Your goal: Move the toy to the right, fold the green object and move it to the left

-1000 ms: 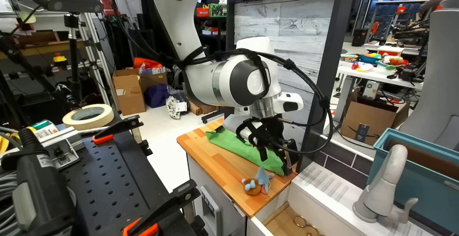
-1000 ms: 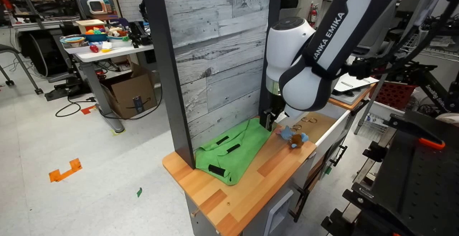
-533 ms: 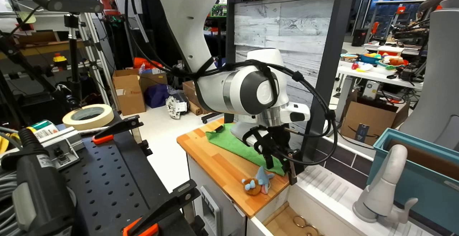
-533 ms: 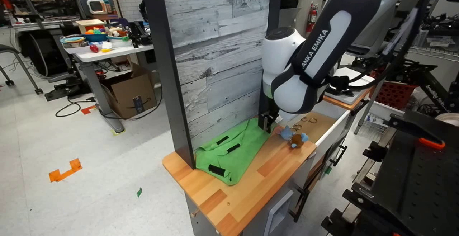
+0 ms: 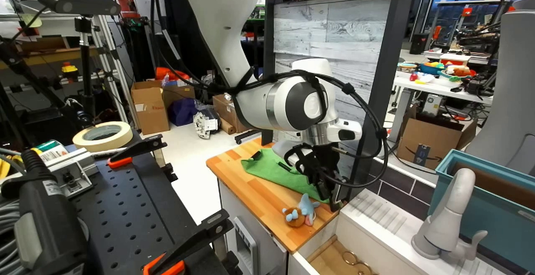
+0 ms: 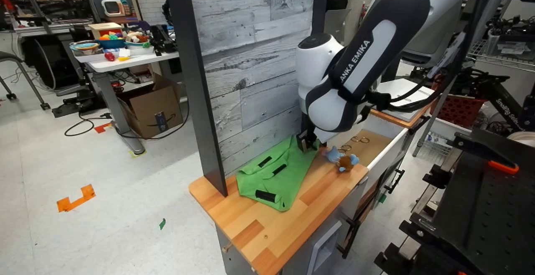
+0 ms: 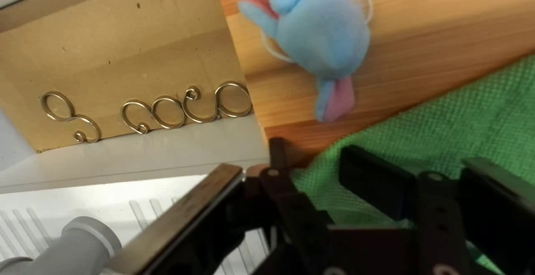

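Observation:
The green object [image 6: 288, 183], a bright cloth with black strips, lies partly folded on the wooden top, against the back panel. Beside its near end rests the toy [image 5: 308, 208], light blue with a brown part, touched by nothing of mine. At the cloth's end by the drawer, my gripper [image 6: 307, 143] points down. Seen from the wrist, the gripper [image 7: 314, 154] has a gap between its fingers, with the cloth's corner [image 7: 330, 183] spanning part of it. One finger lies over the cloth and the other near the board's edge. Whether the fingertips pinch any fabric is hidden.
An open drawer [image 7: 125, 49] with curled metal hooks [image 7: 167, 112] adjoins the wooden top [image 6: 326, 195]. A grey faucet [image 5: 445, 216] and a teal bin [image 5: 480, 199] stand beyond it. The grey plank panel [image 6: 259, 78] rises directly behind the cloth.
My gripper has come down to the cloth's end and its fingers have drawn closer together. The cloth has slid slightly toward the drawer side. The toy stays where it was.

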